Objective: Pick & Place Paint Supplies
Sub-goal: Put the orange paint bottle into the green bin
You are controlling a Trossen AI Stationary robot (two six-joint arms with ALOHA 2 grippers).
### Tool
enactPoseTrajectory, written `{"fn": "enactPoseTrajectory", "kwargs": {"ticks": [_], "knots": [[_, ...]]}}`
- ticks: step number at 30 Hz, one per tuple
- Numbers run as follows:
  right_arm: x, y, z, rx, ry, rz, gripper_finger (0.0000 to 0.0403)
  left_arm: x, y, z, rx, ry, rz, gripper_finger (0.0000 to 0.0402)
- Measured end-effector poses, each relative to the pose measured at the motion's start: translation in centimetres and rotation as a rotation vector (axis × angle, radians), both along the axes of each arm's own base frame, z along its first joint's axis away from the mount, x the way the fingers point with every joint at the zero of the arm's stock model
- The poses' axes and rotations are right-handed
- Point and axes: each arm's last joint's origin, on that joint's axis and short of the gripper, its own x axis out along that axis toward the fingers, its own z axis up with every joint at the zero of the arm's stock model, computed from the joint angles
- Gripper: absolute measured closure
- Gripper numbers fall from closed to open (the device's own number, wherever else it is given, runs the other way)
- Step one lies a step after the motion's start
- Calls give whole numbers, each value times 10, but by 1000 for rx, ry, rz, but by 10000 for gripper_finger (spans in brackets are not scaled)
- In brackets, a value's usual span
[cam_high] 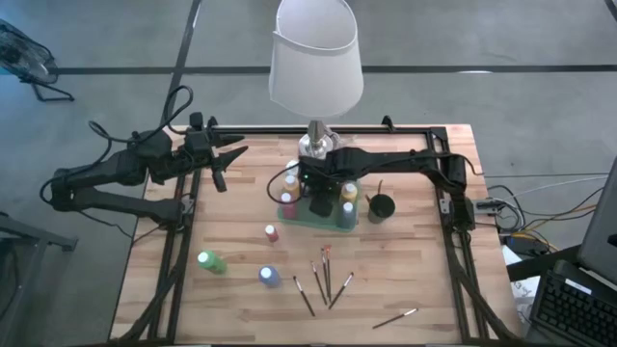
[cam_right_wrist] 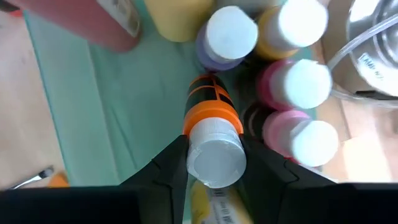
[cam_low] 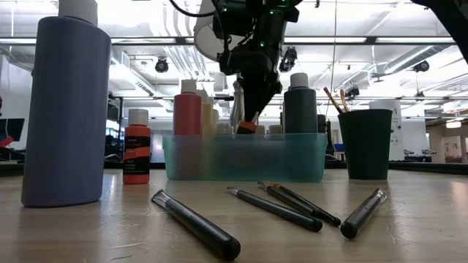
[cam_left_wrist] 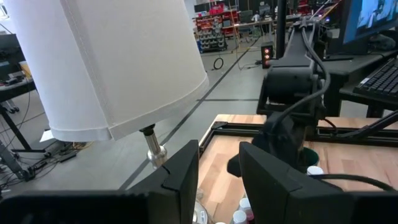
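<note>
Lamp (cam_high: pixel 316 60) shade cut off by top edge overhead; teal tray (cam_high: pixel 326 216) contents mostly hidden under right arm (cam_high: pixel 386 160).

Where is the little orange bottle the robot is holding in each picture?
High view: hidden under the right gripper over the green tray.
Low view: the orange bottle peeks out below the gripper, above the tray.
Left wrist view: not in it.
Right wrist view: center, white cap between the dark fingers.
Shared landmark: the tray.
</note>
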Motion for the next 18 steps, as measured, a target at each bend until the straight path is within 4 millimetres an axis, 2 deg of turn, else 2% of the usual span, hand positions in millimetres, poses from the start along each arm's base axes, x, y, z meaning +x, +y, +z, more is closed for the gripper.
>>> {"fn": "enactPoseTrajectory", "kwargs": {"ticks": [3, 6, 11, 18], "knots": [[6, -5, 8, 0, -25, 24, 290, 0, 0, 0, 1, 1, 0, 280], [13, -12, 12, 12, 24, 34, 290, 0, 0, 0, 6, 4, 0, 280], [25, -20, 13, 32, 133, 72, 290, -1, 0, 0, 7, 6, 0, 280], [39, -21, 9, 41, 136, 104, 290, -4, 0, 0, 7, 3, 0, 280]]}}
